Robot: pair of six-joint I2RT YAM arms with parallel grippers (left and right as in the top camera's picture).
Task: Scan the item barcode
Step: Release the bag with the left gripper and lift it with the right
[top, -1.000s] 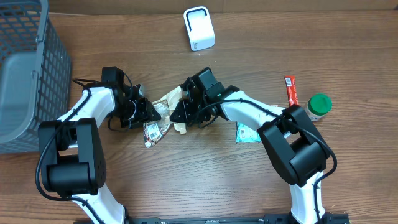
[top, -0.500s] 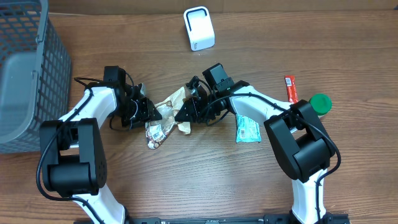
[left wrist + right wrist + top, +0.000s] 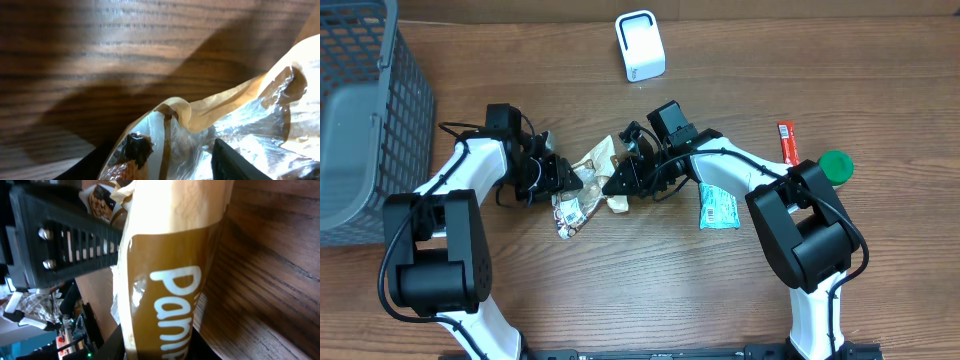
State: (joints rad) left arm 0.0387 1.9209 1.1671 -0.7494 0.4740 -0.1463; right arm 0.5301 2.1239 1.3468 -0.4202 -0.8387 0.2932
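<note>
Right gripper [image 3: 611,184] pinches the snack bag [image 3: 590,163]; whether the left gripper [image 3: 563,177] grips it, I cannot tell. Scanner [image 3: 640,46] stands well beyond the fingers [image 3: 65,245] — scan seemingly pending.

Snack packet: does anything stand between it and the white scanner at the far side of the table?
Nothing visible does. Only bare wooden table lies between the snack packet and the white scanner. The right arm's wrist sits just to the side of that line.
</note>
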